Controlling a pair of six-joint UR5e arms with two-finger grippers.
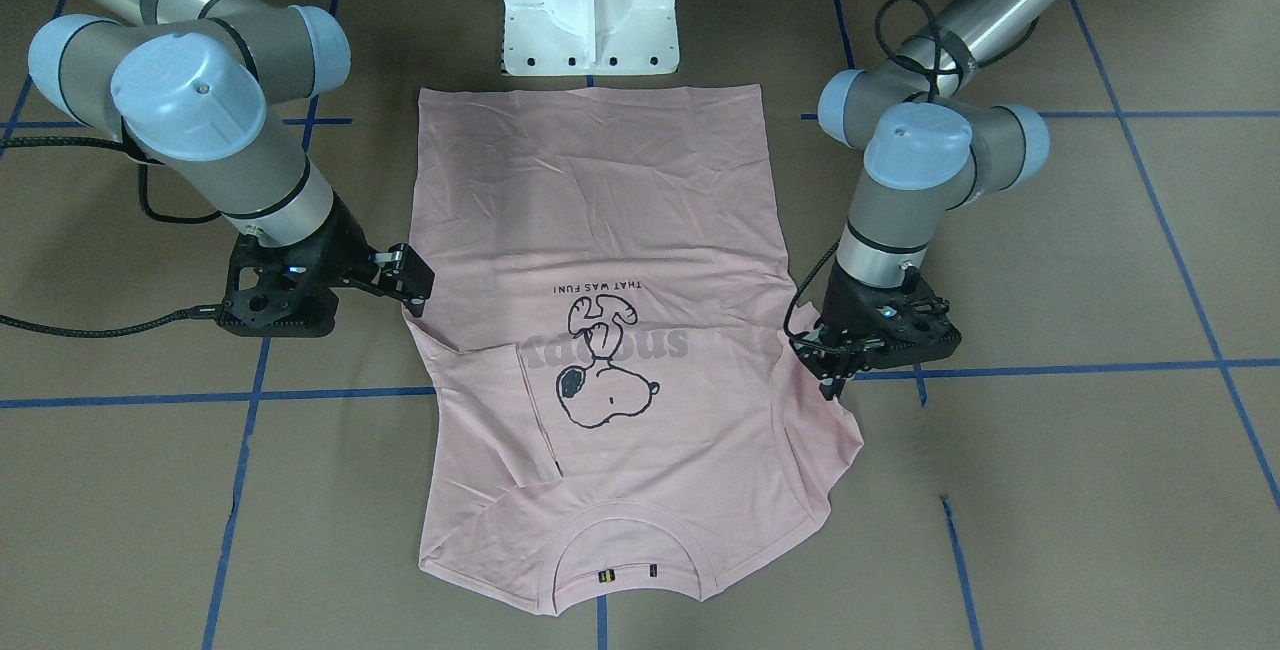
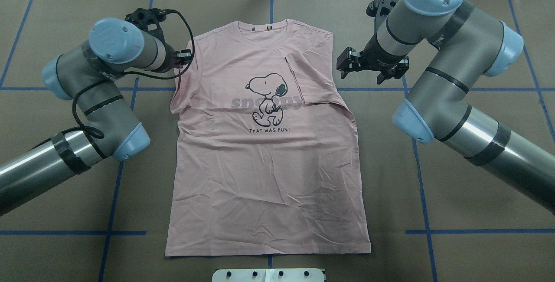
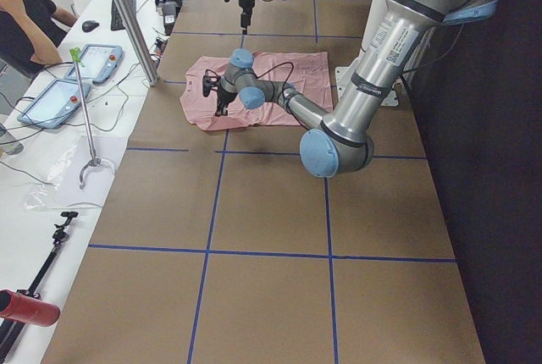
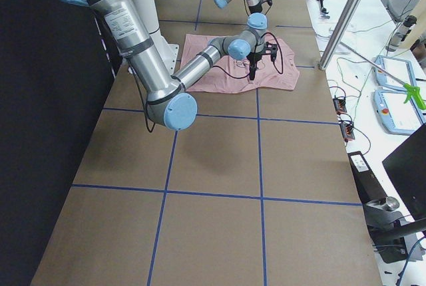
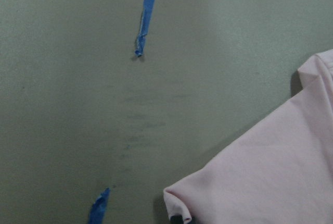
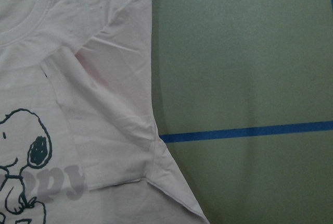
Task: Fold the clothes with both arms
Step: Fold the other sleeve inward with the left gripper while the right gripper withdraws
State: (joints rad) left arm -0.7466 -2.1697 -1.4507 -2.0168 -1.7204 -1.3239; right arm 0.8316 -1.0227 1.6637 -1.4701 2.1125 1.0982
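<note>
Overhead exterior: the left gripper [image 2: 185,56] is seen at the pale pink T-shirt [image 2: 269,178] sleeve edge, finger spread hidden. The shirt is laid flat mid-table [image 2: 468,195], its other sleeve folded inward. The right gripper [image 2: 347,61] is held just beside it, its finger gap unclear.

Pink shirt [image 2: 269,178] lies flat mid-frame, print up, collar at top, 1 sleeve folded inward on the right. Left gripper [image 2: 185,56] meets the upper-left sleeve; right gripper [image 2: 363,70] hangs spread at upper right, apart.
</note>
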